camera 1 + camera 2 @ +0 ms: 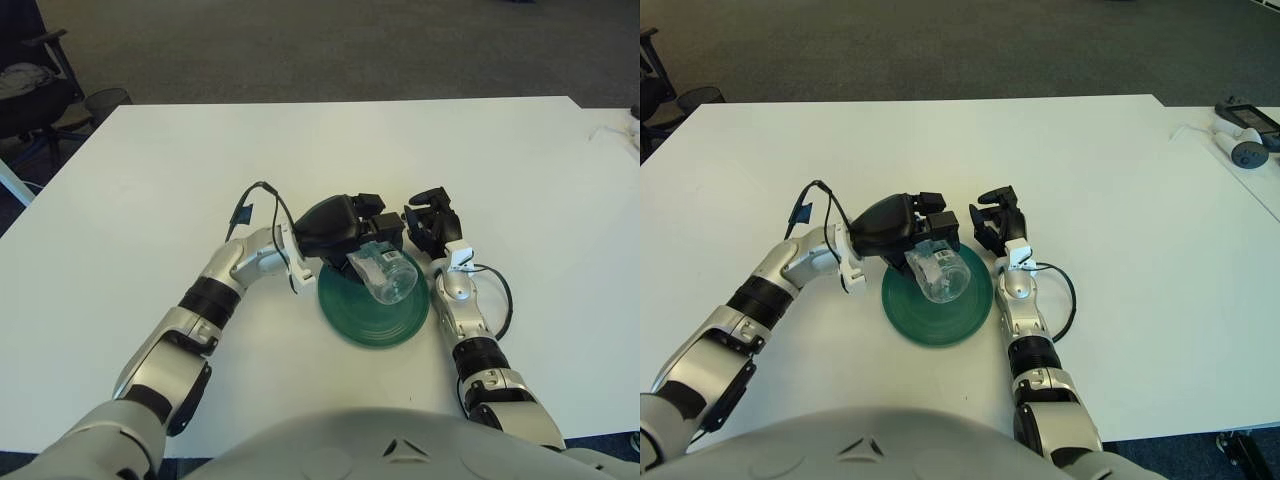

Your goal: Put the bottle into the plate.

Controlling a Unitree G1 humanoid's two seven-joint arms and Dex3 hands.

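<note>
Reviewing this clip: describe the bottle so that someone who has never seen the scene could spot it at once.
On the white table, find the dark green round plate in front of the robot, between its two arms. The bottle lies tilted over the plate's far part, held in the black left hand, with the right hand idle just beside the plate's right rim. It is the only clear, see-through thing there.

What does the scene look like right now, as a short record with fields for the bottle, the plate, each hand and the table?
bottle: clear bottle, lying tilted over the plate, held
plate: green plate, on the white table, in front of the robot
left hand: left hand, fingers curled around the bottle, over the plate's far edge
right hand: right hand, idle, just right of the plate, holding nothing
</note>
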